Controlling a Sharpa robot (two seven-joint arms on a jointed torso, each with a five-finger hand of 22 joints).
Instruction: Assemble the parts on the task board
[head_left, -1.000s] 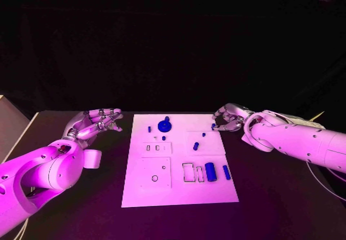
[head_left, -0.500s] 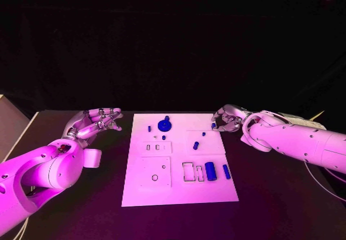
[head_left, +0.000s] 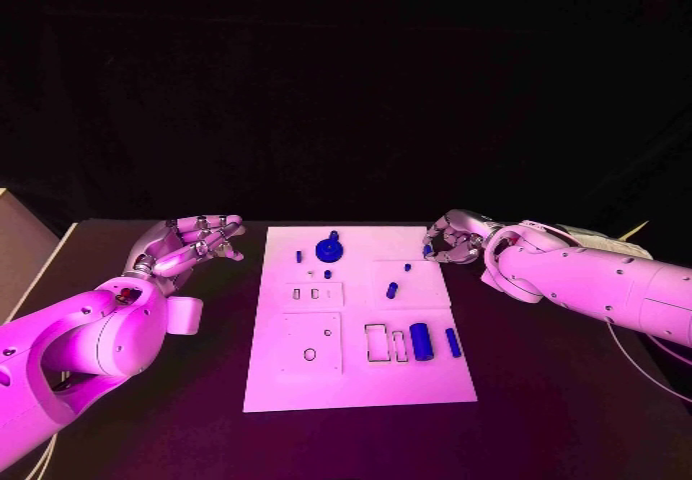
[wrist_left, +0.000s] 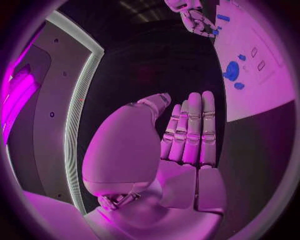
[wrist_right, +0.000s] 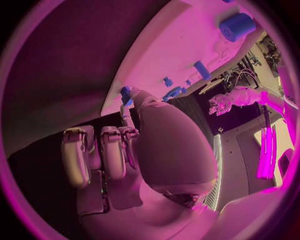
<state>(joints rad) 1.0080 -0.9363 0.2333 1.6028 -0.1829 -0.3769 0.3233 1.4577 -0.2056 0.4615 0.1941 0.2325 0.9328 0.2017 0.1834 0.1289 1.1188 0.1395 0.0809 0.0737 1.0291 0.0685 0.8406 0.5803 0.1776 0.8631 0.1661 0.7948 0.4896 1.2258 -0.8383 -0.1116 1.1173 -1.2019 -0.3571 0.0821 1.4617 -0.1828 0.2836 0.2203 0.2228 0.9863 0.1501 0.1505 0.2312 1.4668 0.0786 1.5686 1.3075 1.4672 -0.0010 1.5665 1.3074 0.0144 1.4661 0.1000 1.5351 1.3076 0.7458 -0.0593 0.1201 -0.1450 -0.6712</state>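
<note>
The small blue part (head_left: 428, 251) sits at the far right corner of the task board (head_left: 361, 390), at the fingertips of the right hand (head_left: 456, 240). The right wrist view shows a blue piece (wrist_right: 126, 94) at the tip of a finger, with the other fingers folded in. Whether the part is pinched or only touched cannot be determined.

Remaining parts, located relative to the task board:
- Round blue part (head_left: 329, 247) – far end, left of centre, with two short pegs just beside it.
- Small peg (head_left: 391, 291) – middle, right of centre.
- Blue cylinder (head_left: 421, 342) and slim bar (head_left: 453, 344) – near half, right side, beside two empty rectangular slots (head_left: 376, 343).

The left hand (head_left: 192, 245) is off the board's far left corner, fingers extended side by side, holding nothing.

Probable faults:
- If contact on the corner part is light, it may slip out on lifting and roll off the board edge onto the black table – the part lies just at the rim.
- A sideways push rather than a grip would produce the same result.
- The folded fingers are near the board edge; lowering the hand could nudge the board and shift the loose parts.
</note>
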